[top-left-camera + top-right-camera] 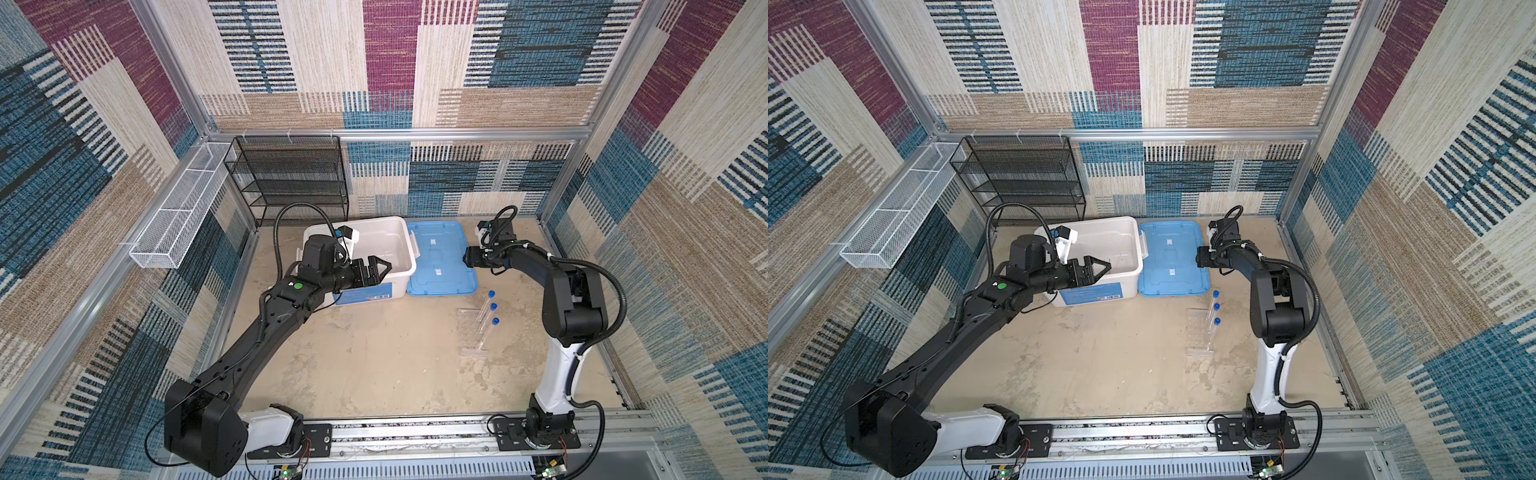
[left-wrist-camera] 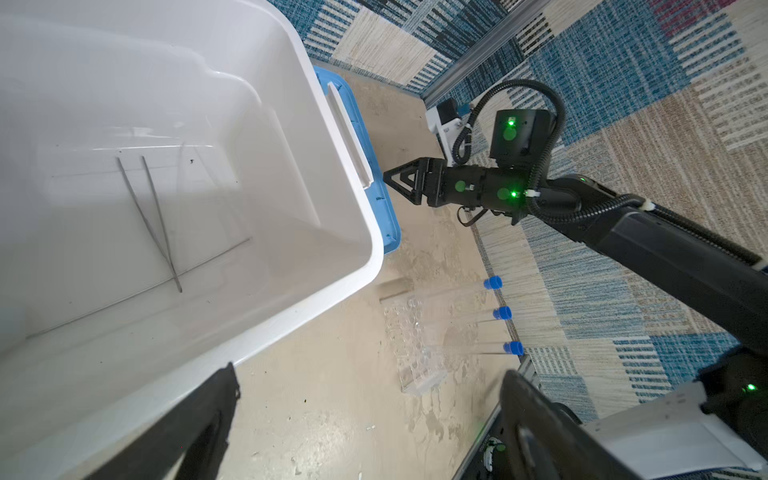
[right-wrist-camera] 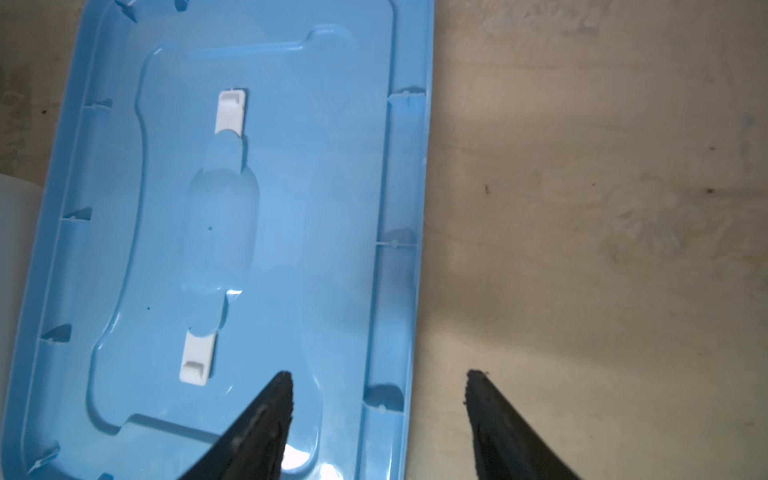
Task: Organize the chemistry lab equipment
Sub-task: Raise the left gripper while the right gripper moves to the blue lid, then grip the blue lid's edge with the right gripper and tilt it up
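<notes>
Stood in the back left corner: a black mesh shelf. Hung on the wall left of that shelf: a white wire basket. Spread before it: a worn beige floor. Rose behind it: patchwork walls in blue, tan, maroon.

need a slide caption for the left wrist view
Tweezers and thin rod lie in the white bin; three blue-capped tubes rest on the clear rack.

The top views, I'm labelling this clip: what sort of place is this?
Probably a robot test cell, not a real lab: patterned fabric walls on a metal frame, two arms bolted to a rail, and test tubes in a rack on the floor.
</notes>
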`<state>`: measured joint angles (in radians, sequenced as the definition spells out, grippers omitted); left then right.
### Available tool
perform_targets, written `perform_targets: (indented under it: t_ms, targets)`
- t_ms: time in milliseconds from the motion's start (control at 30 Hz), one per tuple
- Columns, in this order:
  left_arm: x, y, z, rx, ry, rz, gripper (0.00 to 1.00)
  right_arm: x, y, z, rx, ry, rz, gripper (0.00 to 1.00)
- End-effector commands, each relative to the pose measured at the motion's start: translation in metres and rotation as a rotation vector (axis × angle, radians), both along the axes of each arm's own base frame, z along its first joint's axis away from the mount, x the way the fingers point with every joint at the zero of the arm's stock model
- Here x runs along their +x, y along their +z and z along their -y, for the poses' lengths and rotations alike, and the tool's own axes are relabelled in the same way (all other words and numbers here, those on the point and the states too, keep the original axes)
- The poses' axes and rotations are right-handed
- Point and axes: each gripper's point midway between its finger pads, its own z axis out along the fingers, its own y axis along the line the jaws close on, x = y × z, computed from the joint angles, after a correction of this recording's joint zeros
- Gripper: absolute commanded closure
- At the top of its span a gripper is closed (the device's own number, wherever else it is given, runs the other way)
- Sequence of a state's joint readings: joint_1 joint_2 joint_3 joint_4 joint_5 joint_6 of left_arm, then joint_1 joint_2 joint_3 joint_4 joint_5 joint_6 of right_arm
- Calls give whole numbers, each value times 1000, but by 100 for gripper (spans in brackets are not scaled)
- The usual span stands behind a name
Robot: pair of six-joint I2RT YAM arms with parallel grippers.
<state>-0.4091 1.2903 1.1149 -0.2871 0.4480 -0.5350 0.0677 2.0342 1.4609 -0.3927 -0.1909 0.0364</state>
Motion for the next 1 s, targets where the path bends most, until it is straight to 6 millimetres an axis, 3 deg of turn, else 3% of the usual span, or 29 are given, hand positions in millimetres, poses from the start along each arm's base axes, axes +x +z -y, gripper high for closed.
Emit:
perform_targets:
  t_ms: [0,167,233,400,600,733,967]
  targets:
    - [-7,-1,3,46,-17,4,1,8,-8,-1,7,-1,-4,43]
    - [-14,-11,17,-37,-67,-77,1,12,-17,6,-33,-19,-17,64]
    - [-15,-13,21,-63,-73,-77,3,14,-21,8,-45,-19,-20,67]
    - [-14,-13,17,-31,-47,-75,2,13,-36,7,-54,-7,-49,76]
    - [-15,-13,15,-16,-45,-72,2,13,-40,9,-61,-13,-40,95]
    - [-16,-17,15,-16,-37,-102,2,15,-23,12,-65,-34,0,100]
    - [-16,-6,11,-11,-13,-69,2,17,41,22,-95,-78,136,100]
